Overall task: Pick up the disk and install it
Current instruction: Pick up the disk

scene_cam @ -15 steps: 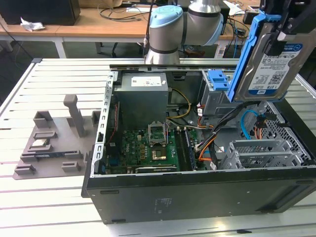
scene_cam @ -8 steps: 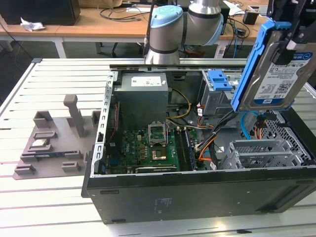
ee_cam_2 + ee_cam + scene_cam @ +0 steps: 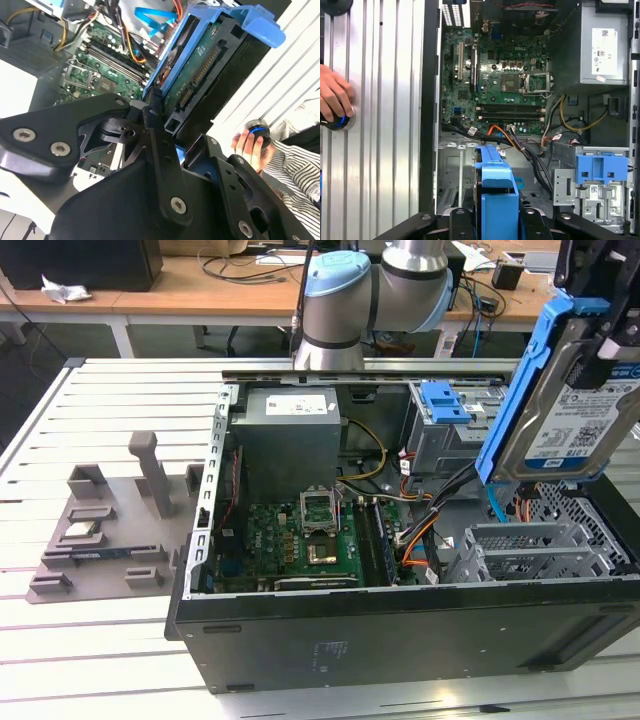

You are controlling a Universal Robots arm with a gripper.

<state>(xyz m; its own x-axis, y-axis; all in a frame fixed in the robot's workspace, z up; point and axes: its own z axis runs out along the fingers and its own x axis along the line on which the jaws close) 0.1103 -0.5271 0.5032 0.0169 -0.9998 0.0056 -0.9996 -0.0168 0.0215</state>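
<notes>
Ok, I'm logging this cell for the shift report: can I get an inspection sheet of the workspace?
surface: slatted metal table with an open computer case on it.
job's things: disk in its blue carrier, held tilted above the case, not installed.
clutter: grey fixture tray at the exterior view's left; blue clip inside the case.
hand: shut on the disk.
cables: orange, black and yellow wire bundle inside the case.
surroundings: wooden desk behind; a person's hand on a round knob.
</notes>
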